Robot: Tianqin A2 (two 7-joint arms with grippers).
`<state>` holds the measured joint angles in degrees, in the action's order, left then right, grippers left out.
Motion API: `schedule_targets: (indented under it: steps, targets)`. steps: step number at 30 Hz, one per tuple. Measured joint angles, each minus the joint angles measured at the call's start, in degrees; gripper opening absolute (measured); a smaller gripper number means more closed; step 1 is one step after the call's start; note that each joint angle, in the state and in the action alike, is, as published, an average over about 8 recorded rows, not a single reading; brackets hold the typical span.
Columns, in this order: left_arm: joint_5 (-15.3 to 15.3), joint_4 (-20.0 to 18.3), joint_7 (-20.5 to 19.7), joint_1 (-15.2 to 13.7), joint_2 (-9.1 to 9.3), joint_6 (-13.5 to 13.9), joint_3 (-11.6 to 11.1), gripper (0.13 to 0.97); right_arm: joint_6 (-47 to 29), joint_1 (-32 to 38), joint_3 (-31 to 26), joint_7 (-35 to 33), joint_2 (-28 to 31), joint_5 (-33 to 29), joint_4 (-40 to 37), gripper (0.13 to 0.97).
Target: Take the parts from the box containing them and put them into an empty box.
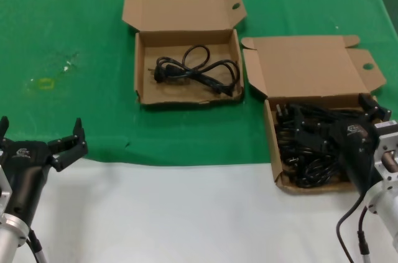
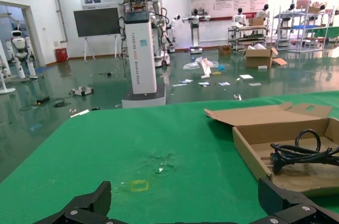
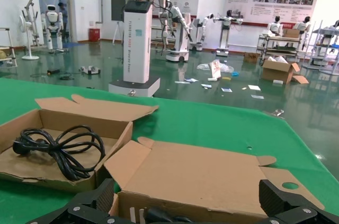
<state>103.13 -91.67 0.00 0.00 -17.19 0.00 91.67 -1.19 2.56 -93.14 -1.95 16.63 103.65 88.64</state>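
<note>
Right hand: the right hand (image 1: 339,127) hovers low over the near box, its black fingers spread apart and holding nothing, reaching in from the robot's side toward the heap beneath.
Parts directly under it: a tangled pile of parts (image 1: 305,151), thin black cords with plugs, fills the full box (image 1: 272,132). The heap lies just below and slightly inward of the fingertips, nearer the robot's middle, so a short drop should meet cord.
Lie of the heap: cords loop every way, with no single long axis to line up with. I judge a grasp may lift more than one cord.
Lid beyond the hand: the box's flap lid (image 3: 212,176) lies open flat, just past the fingertips, away from the robot.
Target, farther and inward: the other box (image 1: 142,70) sits beyond the right hand and across toward the robot's left, close beside the full box's lid. One looped cord (image 1: 199,69) already rests in it, long axis running side to side.
Left hand: the left hand (image 1: 42,145) waits at the near desk (image 1: 186,213) edge, fingers apart, empty, well apart from both boxes.
Nearer arm: right, clearly.
</note>
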Motion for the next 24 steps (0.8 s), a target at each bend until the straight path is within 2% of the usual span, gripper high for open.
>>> schedule_targets:
  steps: [24]
  targets:
    - [0.0, 0.0, 0.0, 0.0, 0.0, 0.0, 0.0, 0.966, 0.0, 0.0, 0.0, 0.0, 0.0, 0.0, 0.0, 0.966]
